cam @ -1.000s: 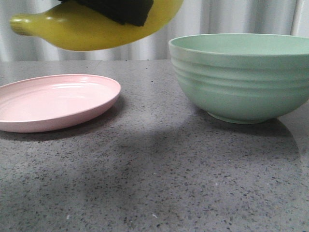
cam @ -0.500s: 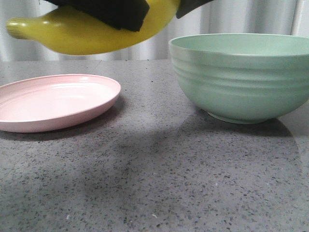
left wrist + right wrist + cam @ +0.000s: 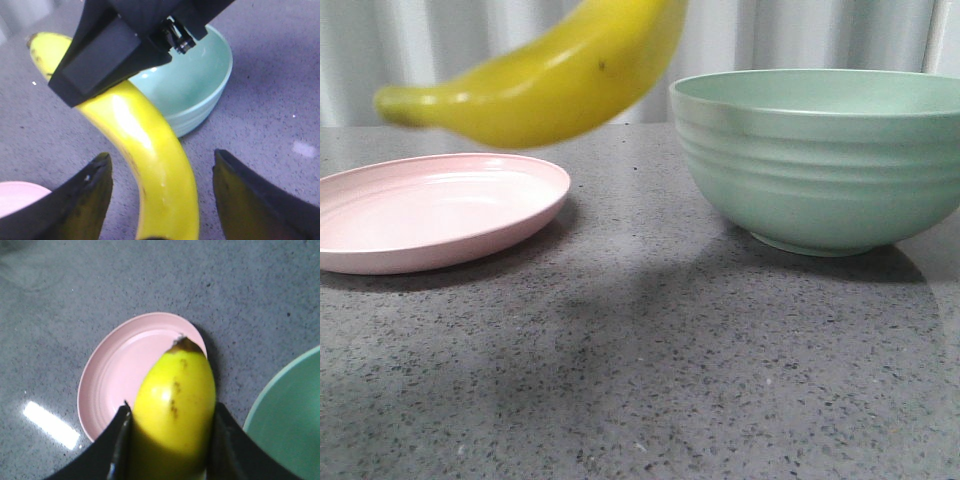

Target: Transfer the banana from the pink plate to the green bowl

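Banana (image 3: 550,85) aloft over table (image 3: 640,380) centre, between plate (image 3: 430,210) by left edge and bowl (image 3: 820,160) by right. Clamped in right claw (image 3: 170,440); left claw (image 3: 160,195) spread wide, seemingly not touching. Glossy, slippery, light, firm: best pinched mid-body.

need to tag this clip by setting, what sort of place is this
Probably a lab or test bench dressed as a kitchen counter: a grey speckled stone-look table, a pale curtain behind it, and only a plate, a bowl and a banana.
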Robot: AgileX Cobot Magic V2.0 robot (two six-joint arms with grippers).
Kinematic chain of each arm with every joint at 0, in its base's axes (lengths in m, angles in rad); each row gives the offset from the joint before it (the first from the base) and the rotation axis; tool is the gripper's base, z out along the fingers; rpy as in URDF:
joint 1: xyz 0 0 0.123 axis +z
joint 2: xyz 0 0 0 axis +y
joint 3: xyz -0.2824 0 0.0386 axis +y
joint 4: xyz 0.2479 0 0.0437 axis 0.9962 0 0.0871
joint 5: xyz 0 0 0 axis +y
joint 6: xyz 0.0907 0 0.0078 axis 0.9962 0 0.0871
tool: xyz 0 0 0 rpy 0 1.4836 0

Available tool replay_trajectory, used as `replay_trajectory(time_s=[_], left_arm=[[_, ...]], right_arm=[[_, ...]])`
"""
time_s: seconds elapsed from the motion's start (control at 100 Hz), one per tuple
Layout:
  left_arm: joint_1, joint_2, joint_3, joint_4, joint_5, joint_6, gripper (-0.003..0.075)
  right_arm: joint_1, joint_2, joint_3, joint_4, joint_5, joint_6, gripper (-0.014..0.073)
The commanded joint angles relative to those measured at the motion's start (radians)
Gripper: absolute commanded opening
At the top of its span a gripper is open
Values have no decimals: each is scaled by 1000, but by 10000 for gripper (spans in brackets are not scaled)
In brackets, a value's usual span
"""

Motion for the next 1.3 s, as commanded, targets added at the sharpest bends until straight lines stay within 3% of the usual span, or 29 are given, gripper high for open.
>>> replay_trajectory(time_s=[0.0,0.33,0.54,0.66,0.81,0.9,1.29], left_arm=[[-6,-52,-36,6,-82,-1,410],[-6,-108,-36,8,-83,-1,409],[-6,-108,-36,8,-83,-1,409],[-6,-108,-36,8,-89,-1,409],[-6,-108,-36,4,-109,-1,409],[-6,-108,-36,4,-112,-1,409],[-6,-108,-36,4,-134,-1,393]], right_arm=[[-24,-63,-30,8,-118,-12,-79],[-259,-131,-30,-152,-112,-12,-79],[-389,-131,-30,-164,-62,-12,-71],[-426,-129,-30,-175,-17,-12,26],[-425,-119,-30,-196,7,-15,284],[-425,-114,-30,-196,9,-15,386],[-425,-121,-30,-197,46,-15,394]])
